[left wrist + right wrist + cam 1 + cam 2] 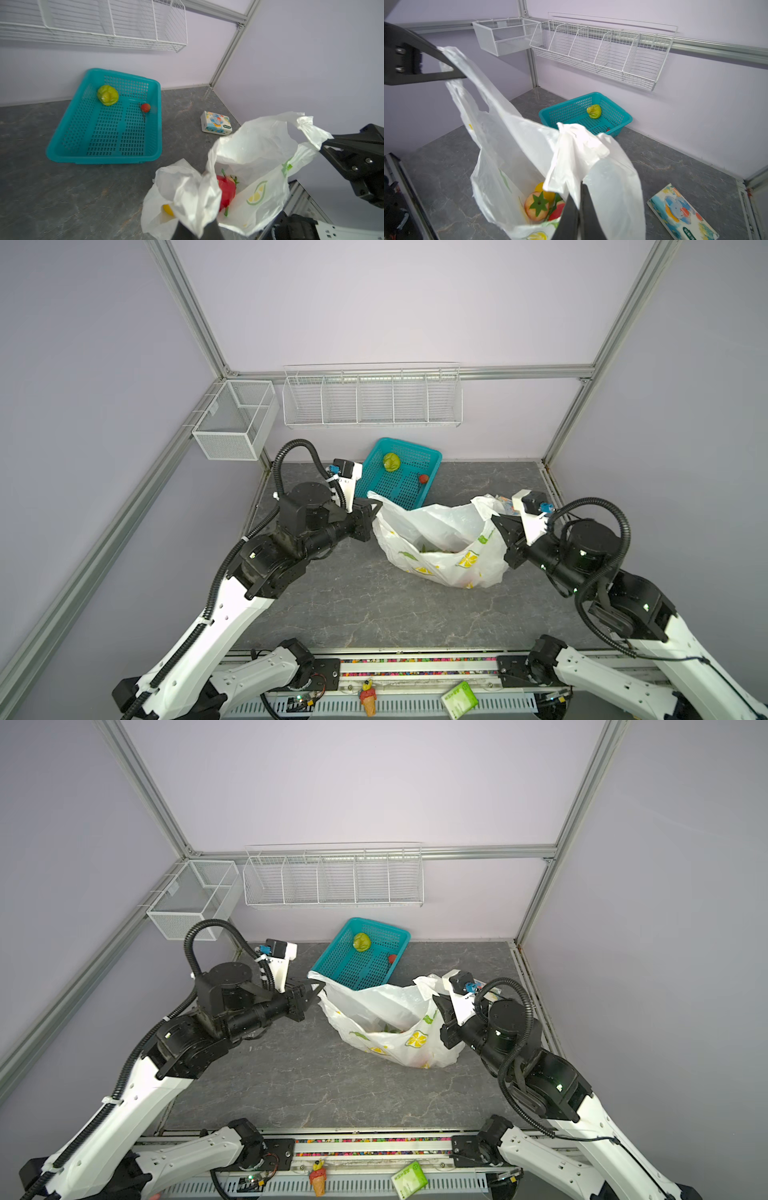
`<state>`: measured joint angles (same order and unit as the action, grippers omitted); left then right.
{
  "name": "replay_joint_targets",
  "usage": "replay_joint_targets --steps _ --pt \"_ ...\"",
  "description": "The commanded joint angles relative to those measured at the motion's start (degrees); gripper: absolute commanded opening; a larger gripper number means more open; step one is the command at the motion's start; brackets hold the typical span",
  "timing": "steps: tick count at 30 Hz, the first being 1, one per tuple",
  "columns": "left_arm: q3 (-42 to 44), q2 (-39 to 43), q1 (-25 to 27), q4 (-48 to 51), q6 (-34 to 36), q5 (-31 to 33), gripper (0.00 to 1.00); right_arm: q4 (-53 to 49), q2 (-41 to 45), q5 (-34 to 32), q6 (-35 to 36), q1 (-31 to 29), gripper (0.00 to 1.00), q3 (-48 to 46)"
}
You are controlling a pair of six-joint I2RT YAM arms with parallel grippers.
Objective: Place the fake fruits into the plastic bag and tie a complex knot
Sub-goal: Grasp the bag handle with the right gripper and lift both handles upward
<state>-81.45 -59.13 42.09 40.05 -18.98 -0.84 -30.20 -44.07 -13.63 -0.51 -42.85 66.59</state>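
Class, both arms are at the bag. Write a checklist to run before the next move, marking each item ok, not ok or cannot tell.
1. Grip of left gripper on bag: ok, shut on it.
2. Grip of right gripper on bag: ok, shut on it.
3. All fruits bagged: not ok; green fruit and red fruit lie in the basket.
4. Bag untorn: cannot tell.
5. Packet apart from bag: ok.

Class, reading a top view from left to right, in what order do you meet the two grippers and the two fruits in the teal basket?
left gripper → green fruit → small red fruit → right gripper
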Motion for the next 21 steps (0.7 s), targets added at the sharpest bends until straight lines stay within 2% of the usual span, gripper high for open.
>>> replay_joint_targets --steps 1,8,15,21 --pt "-5.1 -1.1 -0.4 5.9 1.9 8.3 0.0 0.4 -2.4 -0.5 -2.4 3.2 0.06 2.8" --pt "-10.8 -2.5 -0.4 9.1 4.0 12.5 0.0 2.1 -4.7 5.6 -3.1 6.9 0.06 2.8" --pt "-8.3 -6.6 -1.3 7.3 8.4 18.6 0.0 3.3 -8.0 4.7 -3.4 7.6 0.06 0.8" --pt "-3.0 -4.6 -6.8 -0.8 4.3 6.3 0.0 6.8 -7.2 2.2 -4.2 8.4 0.06 -1.4"
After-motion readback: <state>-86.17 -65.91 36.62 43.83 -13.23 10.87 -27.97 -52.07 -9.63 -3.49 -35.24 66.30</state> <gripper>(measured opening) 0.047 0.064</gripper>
